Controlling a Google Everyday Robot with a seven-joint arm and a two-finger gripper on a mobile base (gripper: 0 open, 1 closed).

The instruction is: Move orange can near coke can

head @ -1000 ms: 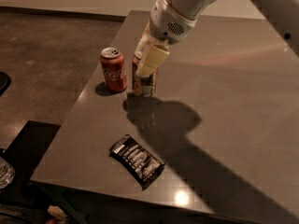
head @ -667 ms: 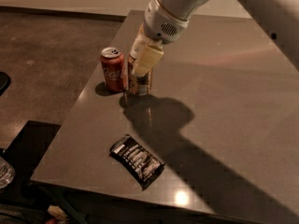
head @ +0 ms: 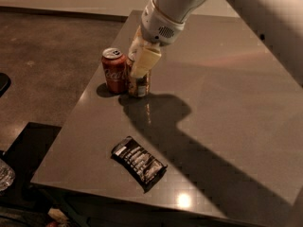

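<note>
Two cans upright on table point(head: 227, 126): orange can point(head: 138, 83) just beside coke can point(head: 114, 71), gripper point(head: 140, 56) opening at top of orange can, black packet point(head: 138, 163) well apart from coke can.

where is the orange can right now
In the camera view the orange can stands on the table near its far left corner, close beside the coke can, with the gripper at its top.

Pincer point(head: 140, 64) sits over the orange can point(head: 138, 85); it stands, seemingly touching, beside the coke can point(head: 114, 71).
</note>
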